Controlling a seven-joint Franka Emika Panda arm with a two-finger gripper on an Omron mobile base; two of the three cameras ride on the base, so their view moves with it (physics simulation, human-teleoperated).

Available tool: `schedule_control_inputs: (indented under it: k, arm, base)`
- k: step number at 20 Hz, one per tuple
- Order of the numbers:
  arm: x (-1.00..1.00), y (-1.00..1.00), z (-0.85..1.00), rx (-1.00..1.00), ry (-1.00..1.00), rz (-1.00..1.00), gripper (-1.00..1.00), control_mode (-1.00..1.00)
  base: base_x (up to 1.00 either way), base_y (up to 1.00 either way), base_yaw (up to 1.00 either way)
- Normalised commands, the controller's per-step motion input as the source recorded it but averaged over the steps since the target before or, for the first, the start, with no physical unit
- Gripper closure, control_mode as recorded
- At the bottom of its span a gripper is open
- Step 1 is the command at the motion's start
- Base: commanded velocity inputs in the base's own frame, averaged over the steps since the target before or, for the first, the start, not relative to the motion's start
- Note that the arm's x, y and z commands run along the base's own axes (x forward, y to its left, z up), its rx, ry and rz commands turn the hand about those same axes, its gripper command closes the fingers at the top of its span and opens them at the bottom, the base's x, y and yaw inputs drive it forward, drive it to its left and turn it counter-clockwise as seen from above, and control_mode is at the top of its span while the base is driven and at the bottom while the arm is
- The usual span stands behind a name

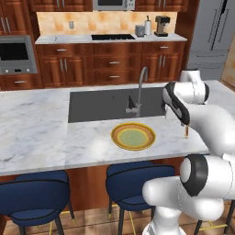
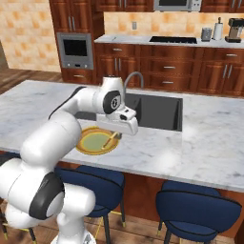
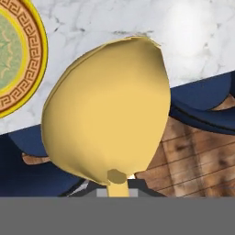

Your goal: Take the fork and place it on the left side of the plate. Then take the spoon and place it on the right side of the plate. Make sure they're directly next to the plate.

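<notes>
Plate: we find the flat round yellow-orange plate (image 1: 133, 136) on the white marble island counter (image 1: 36, 124), near the counter's front edge and just in front of the dark grey sink basin (image 1: 101, 103).
Spoon: the small yellow spoon with a round bowl and orange-brown handle (image 3: 108, 110) is off the counter, carried in the gripper; in the hand view its bowl looms directly ahead of the fingertips.
Jaws: we read them as closed on the spoon's handle, which hangs below the gripper (image 1: 186, 125) in the left base view.
Key relation: in the left base view the spoon hangs to the right of the plate, near its rim, above the marble.
Spoon axis: it hangs clearly slanted.
Fork: we cannot locate it.
Judgement: we judge the coming step to be lowering the spoon beside the plate's right edge.
</notes>
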Motion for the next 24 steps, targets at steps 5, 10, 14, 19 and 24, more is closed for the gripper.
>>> schedule_control_inputs:
  k: [5,10,14,19,24]
  arm:
    - [0.43,-0.13,-0.61,0.13,0.08,0.01,1.0,-1.0]
    - [0.34,-0.01,-0.31,0.03,0.0,0.01,1.0,-1.0]
    - [0.46,0.0,-0.26,0.0,-0.01,0.01,1.0,-1.0]
    - [0.42,0.01,-0.34,-0.01,-0.02,0.03,1.0,-1.0]
    - [0.37,0.0,-0.44,-0.02,-0.01,0.06,1.0,-1.0]
  base:
    - [0.0,0.0,0.0]
    - [0.0,0.0,0.0]
    - [0.0,0.0,0.0]
    - [0.0,0.0,0.0]
    - [0.0,0.0,0.0]
